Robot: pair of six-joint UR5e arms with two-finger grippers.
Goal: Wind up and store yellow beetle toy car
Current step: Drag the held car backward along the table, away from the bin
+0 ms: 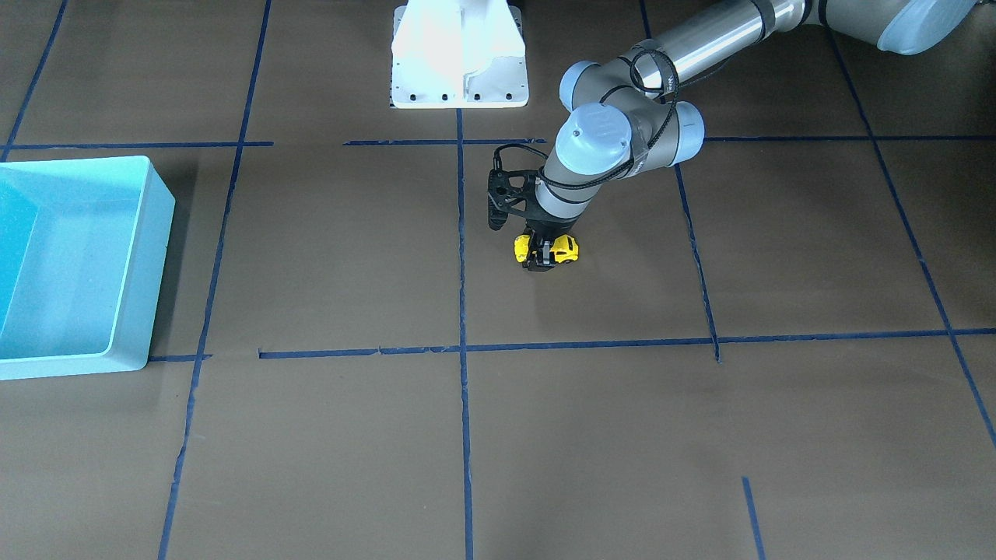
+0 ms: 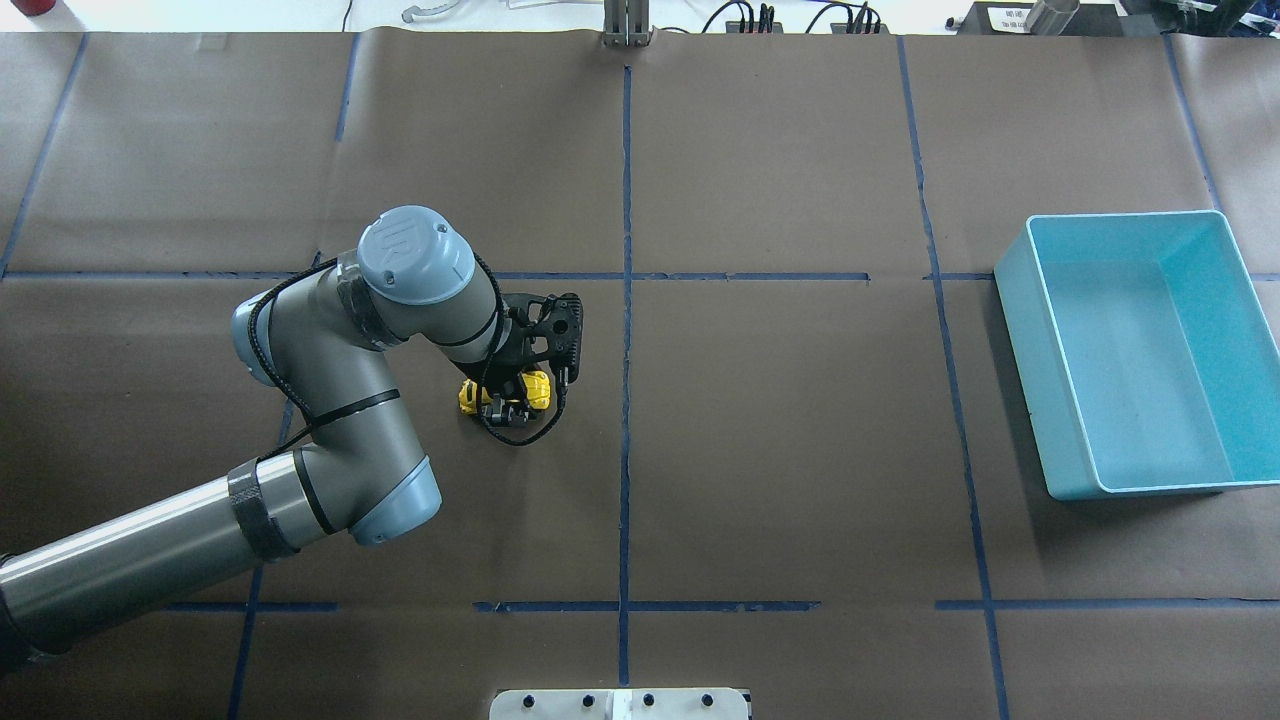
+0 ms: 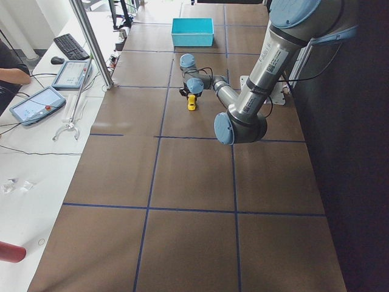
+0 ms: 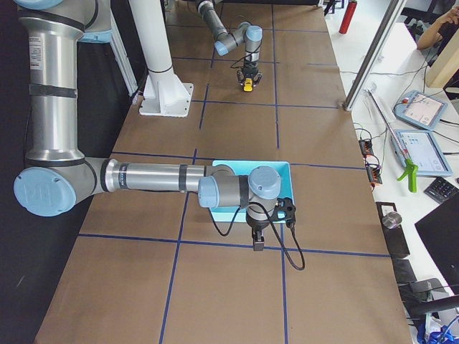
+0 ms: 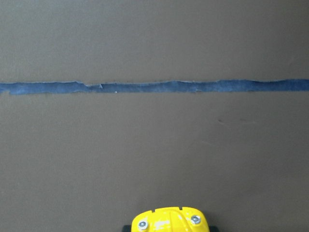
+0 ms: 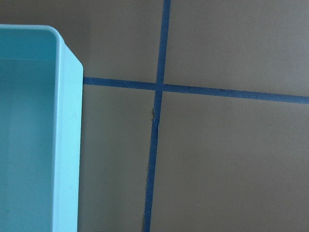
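Yellow beetle toy car (image 1: 566,249), pinched in left gripper (image 1: 542,257), right gripper (image 4: 257,244), spread unclear

The left arm (image 2: 330,420) was bent at the elbow, its wrist vertical and its tool (image 1: 543,257) pointing straight down, fingers closed across the yellow beetle toy car (image 1: 568,248). The right arm (image 4: 147,178) stretched level, its tool (image 4: 257,242) hanging downward; its grip could not be made out.
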